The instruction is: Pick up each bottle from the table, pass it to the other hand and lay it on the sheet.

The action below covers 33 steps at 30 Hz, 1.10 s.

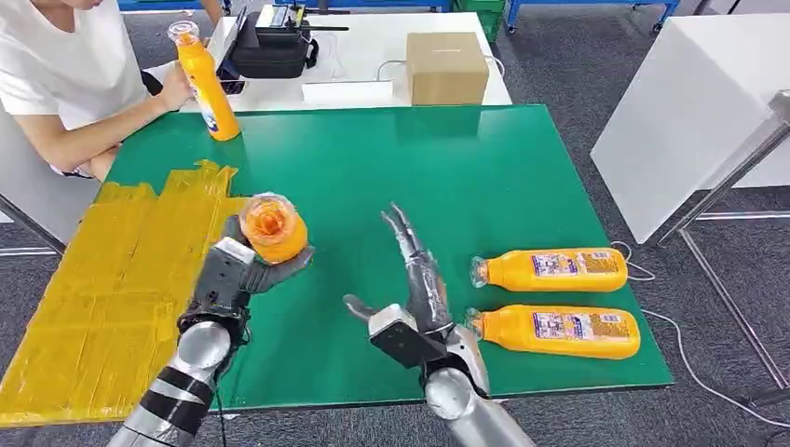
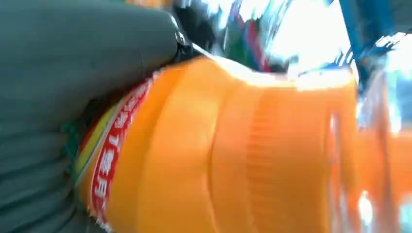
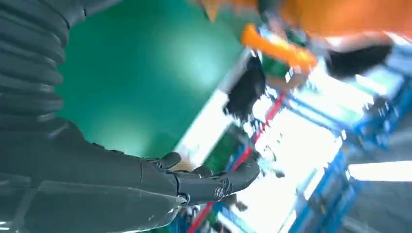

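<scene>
The left hand (image 1: 244, 270) holds an orange juice bottle (image 1: 273, 227), the right hand (image 1: 416, 284) is wide and empty, so next comes laying it on the yellow sheet (image 1: 102, 289), I think.

A glossy orange plastic bottle (image 1: 273, 228) with a red-and-white label band is showing above a bright green table mat (image 1: 466, 177), beside a crinkled yellow sheet (image 1: 102, 279); a brown cardboard box (image 1: 446, 67) is sitting beyond.
</scene>
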Motion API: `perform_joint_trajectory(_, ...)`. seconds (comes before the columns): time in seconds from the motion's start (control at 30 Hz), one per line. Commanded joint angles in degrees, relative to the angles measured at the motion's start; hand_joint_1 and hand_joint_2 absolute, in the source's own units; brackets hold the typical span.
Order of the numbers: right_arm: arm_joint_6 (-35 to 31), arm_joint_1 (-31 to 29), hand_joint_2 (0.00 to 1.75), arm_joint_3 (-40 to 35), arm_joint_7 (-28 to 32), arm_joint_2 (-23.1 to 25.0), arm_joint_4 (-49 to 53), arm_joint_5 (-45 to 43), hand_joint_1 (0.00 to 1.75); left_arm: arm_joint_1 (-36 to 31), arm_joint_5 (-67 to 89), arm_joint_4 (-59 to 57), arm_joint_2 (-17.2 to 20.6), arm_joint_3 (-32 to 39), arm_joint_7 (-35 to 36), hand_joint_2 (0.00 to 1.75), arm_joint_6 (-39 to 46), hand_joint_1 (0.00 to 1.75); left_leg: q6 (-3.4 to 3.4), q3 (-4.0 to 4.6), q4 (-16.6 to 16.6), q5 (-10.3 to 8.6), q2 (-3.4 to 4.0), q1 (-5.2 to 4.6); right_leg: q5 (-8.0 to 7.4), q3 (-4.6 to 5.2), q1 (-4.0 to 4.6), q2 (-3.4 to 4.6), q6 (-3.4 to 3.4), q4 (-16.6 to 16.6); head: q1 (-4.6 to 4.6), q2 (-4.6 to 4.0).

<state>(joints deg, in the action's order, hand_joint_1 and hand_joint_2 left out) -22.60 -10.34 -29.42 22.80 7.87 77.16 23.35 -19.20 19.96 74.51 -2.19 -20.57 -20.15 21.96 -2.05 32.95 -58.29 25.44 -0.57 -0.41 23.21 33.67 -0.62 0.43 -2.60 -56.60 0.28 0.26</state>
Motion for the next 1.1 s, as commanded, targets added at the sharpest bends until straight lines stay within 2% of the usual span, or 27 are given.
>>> perform_joint_trajectory(0.03,-1.57,2.65,1.75,4.53,-1.69,-3.2,12.85,2.62,0.0,-4.16,28.37,-6.29,3.03,0.17,7.52,1.75,9.0,1.75,0.07,-0.02,-0.01,0.02,-0.08,0.02,0.04,-0.05,0.03,-0.11,0.04,0.0,-0.02,0.0)
perform_joint_trajectory(0.13,-0.78,3.59,1.75,5.68,-3.12,-4.4,16.21,4.25,0.0,-5.47,49.54,-10.29,5.57,0.96,17.37,1.75,10.05,1.75,0.13,-0.11,0.01,0.04,-0.05,0.1,0.04,-0.15,0.1,-0.12,0.09,0.06,-0.02,0.0)
perform_joint_trajectory(0.2,1.05,4.06,1.75,5.99,-4.59,-5.38,18.02,3.75,0.0,-6.16,55.51,-12.51,6.91,1.8,20.54,1.75,9.72,1.75,0.1,-0.09,0.01,0.02,-0.07,0.06,0.04,-0.12,0.06,-0.11,0.07,0.04,0.0,0.0)
perform_joint_trajectory(0.37,8.58,4.6,1.75,8.12,-5.16,-7.79,20.79,-4.4,0.0,-8.31,58.09,-21.85,8.47,4.93,20.65,1.75,7.56,1.75,0.11,-0.11,0.02,0.03,0.03,0.08,0.03,-0.11,0.08,-0.07,0.08,0.05,-0.02,0.0)
perform_joint_trajectory(0.5,11.19,4.56,1.75,9.5,-4.55,-8.72,20.89,-7.57,0.0,-9.3,57.96,-27.58,8.56,6.0,20.71,1.75,8.78,1.75,0.16,-0.15,0.04,0.03,0.02,0.11,0.04,-0.18,0.12,-0.07,0.09,0.11,-0.02,0.0)
perform_joint_trajectory(0.7,11.3,4.58,1.75,9.68,-4.48,-8.7,20.89,-7.74,0.0,-9.35,57.84,-28.28,8.61,6.03,20.49,1.75,9.42,1.75,0.11,-0.06,0.0,0.01,0.01,0.06,0.04,-0.08,0.06,-0.04,0.06,0.02,-0.02,0.0)
perform_joint_trajectory(0.93,11.65,3.78,1.75,8.58,-4.49,-8.51,19.95,-7.04,0.0,-11.25,52.48,-37.65,5.99,8.51,16.58,1.75,7.87,1.75,0.2,-0.13,0.04,0.02,0.02,0.1,0.03,-0.16,0.11,-0.06,0.11,0.08,0.0,0.0)
perform_joint_trajectory(1.1,11.74,3.44,1.75,8.33,-4.53,-8.32,19.6,-7.01,0.0,-11.29,52.1,-38.25,5.78,8.61,16.19,1.75,8.05,1.75,0.13,-0.04,0.0,0.0,0.0,0.07,0.03,-0.05,0.08,-0.06,0.07,0.03,-0.02,0.0)
